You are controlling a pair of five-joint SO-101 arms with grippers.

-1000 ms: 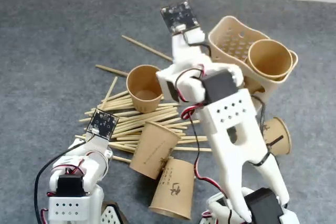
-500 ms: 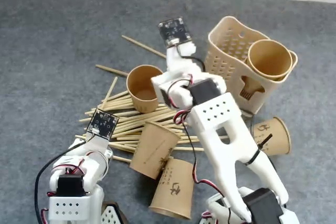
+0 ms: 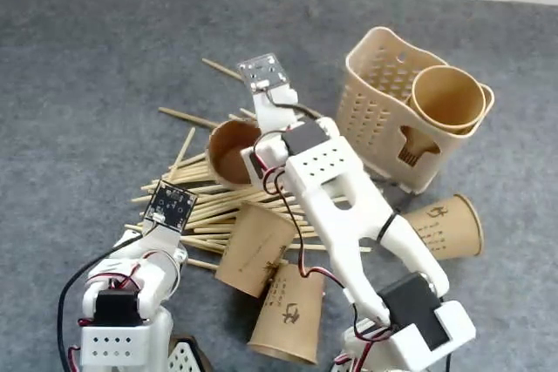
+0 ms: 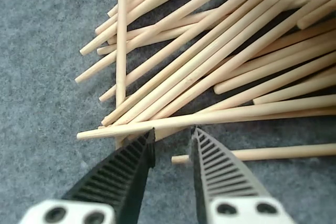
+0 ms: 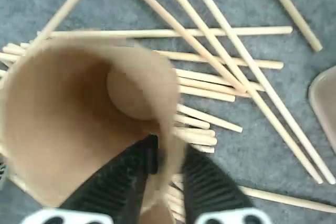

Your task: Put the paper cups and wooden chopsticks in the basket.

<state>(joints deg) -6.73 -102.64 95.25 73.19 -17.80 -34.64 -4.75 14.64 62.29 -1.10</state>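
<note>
Grey mat (image 3: pixel 78 58) — paper cup (image 5: pixel 79 108) rim pinched inside right gripper (image 5: pixel 169 149).

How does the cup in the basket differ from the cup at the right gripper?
The basket cup stands mouth-up inside the basket; the gripped cup sits outside it, among the chopsticks. The basket cup is free; the gripped cup has its wall pinched by the right gripper. Both are brown, empty paper cups.

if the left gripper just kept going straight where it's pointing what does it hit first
The left gripper would most likely meet the single chopstick lying crosswise right at its open fingertips, then the chopstick pile behind it. Depth is unclear, so it could touch the mat first.
</note>
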